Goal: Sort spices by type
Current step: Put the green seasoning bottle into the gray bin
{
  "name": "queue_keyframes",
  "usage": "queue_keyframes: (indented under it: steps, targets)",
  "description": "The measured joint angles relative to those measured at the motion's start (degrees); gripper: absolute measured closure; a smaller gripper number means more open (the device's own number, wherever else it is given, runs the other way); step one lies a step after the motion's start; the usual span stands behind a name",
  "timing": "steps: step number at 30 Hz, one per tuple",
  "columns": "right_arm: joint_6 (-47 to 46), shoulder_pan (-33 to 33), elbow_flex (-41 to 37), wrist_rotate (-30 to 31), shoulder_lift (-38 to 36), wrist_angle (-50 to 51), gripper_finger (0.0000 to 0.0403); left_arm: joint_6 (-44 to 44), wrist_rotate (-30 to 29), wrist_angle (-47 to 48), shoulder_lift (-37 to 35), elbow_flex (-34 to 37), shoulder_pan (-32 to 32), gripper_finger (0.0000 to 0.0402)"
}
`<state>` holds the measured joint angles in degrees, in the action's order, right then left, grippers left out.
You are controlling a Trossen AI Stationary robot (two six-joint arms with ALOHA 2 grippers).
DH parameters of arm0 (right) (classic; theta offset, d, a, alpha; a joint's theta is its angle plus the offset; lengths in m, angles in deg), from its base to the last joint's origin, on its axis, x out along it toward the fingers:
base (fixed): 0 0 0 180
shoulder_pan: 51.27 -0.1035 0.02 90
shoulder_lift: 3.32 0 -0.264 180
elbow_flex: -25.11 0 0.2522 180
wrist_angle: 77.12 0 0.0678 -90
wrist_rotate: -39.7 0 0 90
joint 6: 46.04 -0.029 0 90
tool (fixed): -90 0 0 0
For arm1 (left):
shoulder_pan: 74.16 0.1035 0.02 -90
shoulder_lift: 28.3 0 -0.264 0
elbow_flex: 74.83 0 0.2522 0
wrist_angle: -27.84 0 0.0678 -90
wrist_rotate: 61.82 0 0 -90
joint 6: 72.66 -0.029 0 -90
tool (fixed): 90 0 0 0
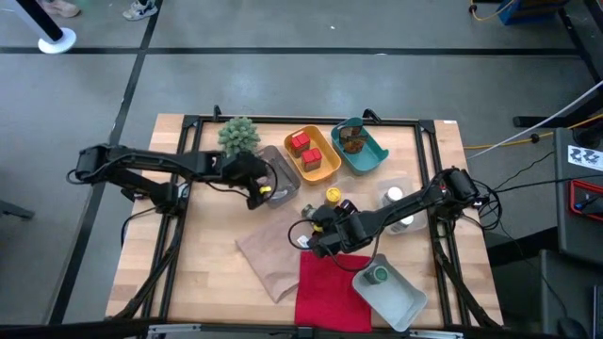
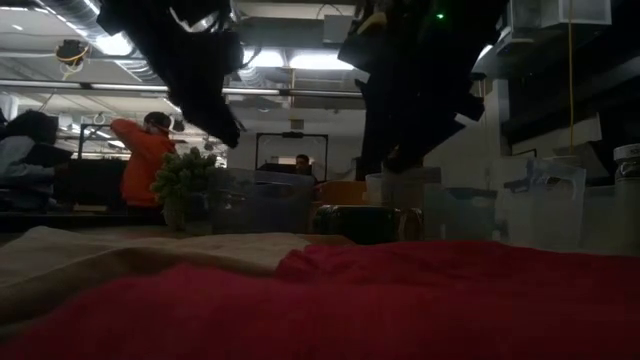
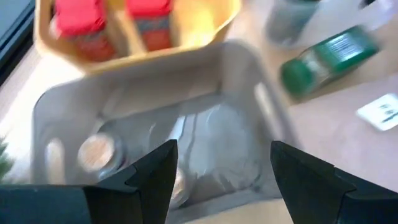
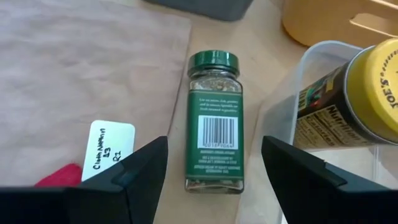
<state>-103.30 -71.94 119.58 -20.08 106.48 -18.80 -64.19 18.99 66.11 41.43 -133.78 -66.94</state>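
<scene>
Green-capped jar (image 4: 213, 124) between right tool (image 4: 214, 171) fingers

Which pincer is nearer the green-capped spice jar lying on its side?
Right. The right pincer hovers open directly over the green-capped glass spice jar, while the left pincer, also open, is over the grey plastic tray.

The green-capped jar (image 4: 213, 123) is seen lying flat on bare wood, open room left on its brown-napkin (image 4: 81, 68) side. The other flank is crowded by a clear tray (image 4: 311, 124) and the yellow-capped jar (image 4: 354, 99). A white label card (image 4: 109, 149) is passed just beside it.
</scene>
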Motion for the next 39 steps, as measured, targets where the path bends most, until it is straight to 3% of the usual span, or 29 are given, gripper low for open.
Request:
queue_keyframes:
  steps: [8,14,24,31,39]
  targets:
    - [0.44,-0.02,0.04,-0.24,-0.90,0.12,0.0143,-3.06,0.01,-13.13,0.43,0.00,-8.36,0.0160]
    - [1.96,-1.72,0.04,0.60,-4.22,0.54,0.0143,-5.95,0.02,-21.82,5.01,-0.02,-13.25,0.0160]
    - [2.25,-6.05,0.04,1.70,-10.85,1.07,0.0143,-12.38,0.03,-36.16,16.11,-0.16,-13.43,0.0160]
    - [2.27,-7.24,0.04,0.87,-12.60,1.00,0.0143,-20.78,0.03,-33.75,23.82,-6.81,-11.57,0.0160]
    - [2.27,-7.48,0.04,-4.70,-12.68,0.77,0.0143,-26.95,1.09,-17.52,32.77,-17.69,-10.47,0.0160]
